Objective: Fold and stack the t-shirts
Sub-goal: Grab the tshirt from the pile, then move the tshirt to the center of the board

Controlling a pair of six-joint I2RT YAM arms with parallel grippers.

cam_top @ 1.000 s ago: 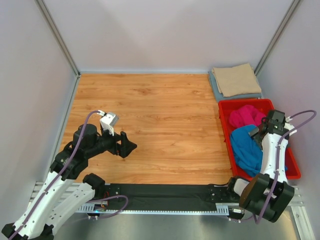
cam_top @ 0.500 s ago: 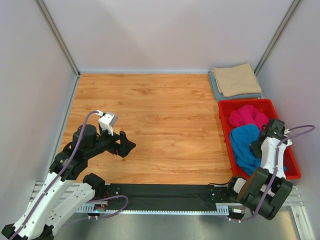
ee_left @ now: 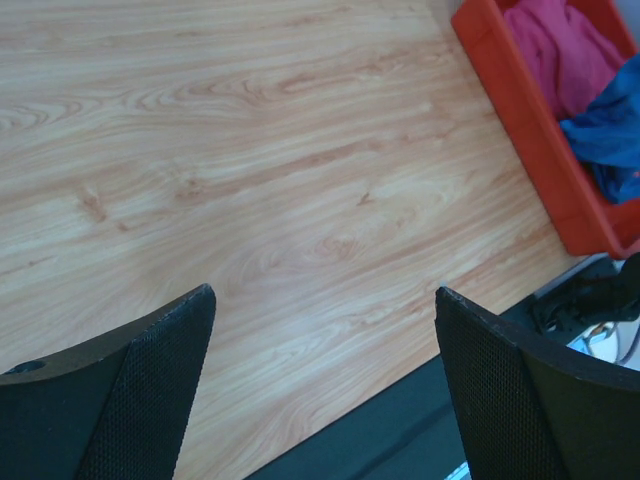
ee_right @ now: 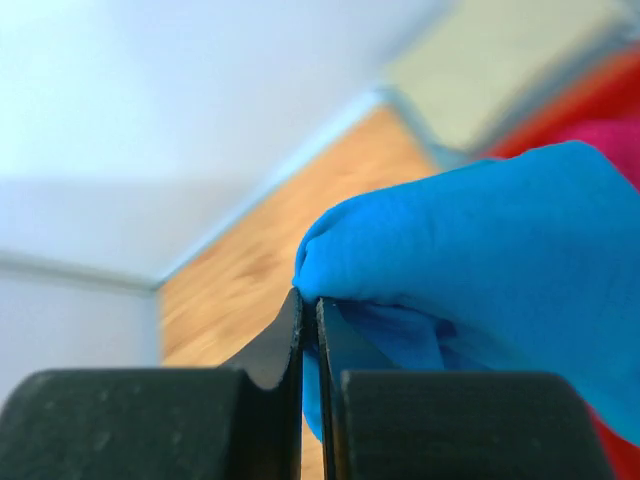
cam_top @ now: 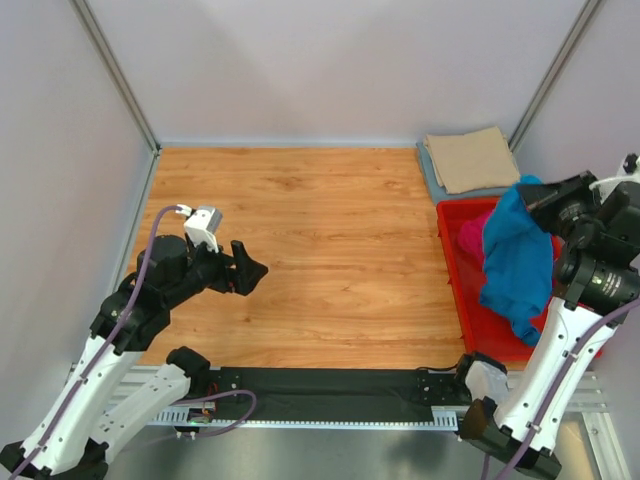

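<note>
The right gripper [ee_right: 310,300] has its two fingers pressed together on a bunched fold of the blue t-shirt [ee_right: 480,250], with only a sliver of cloth between the tips. In the overhead view this gripper [cam_top: 533,200] is raised, and the blue t-shirt [cam_top: 515,255] hangs straight down from it in a loose, crumpled drape. The shirt's lower end reaches down to the red bin [cam_top: 455,285] directly below the fingers; whether it touches the bin floor cannot be told. Just beside the hanging cloth, on the side toward the table's middle, the magenta t-shirt [cam_top: 468,236] lies crumpled inside the same bin. Beyond the gripper, past the bin's far end and up in the back corner, the tan t-shirt [cam_top: 470,158] lies folded flat on top of the grey-blue t-shirt [cam_top: 433,180], of which only a narrow edge shows. Well apart, across the wooden table [cam_top: 320,220], the left gripper [cam_top: 252,268] hovers over bare boards with its fingers spread wide and nothing between them. Its own wrist view shows that left gripper [ee_left: 325,300] with only wood grain in the gap, and ahead and to its right the red bin [ee_left: 520,130] with the magenta t-shirt [ee_left: 560,50] in it.
</note>
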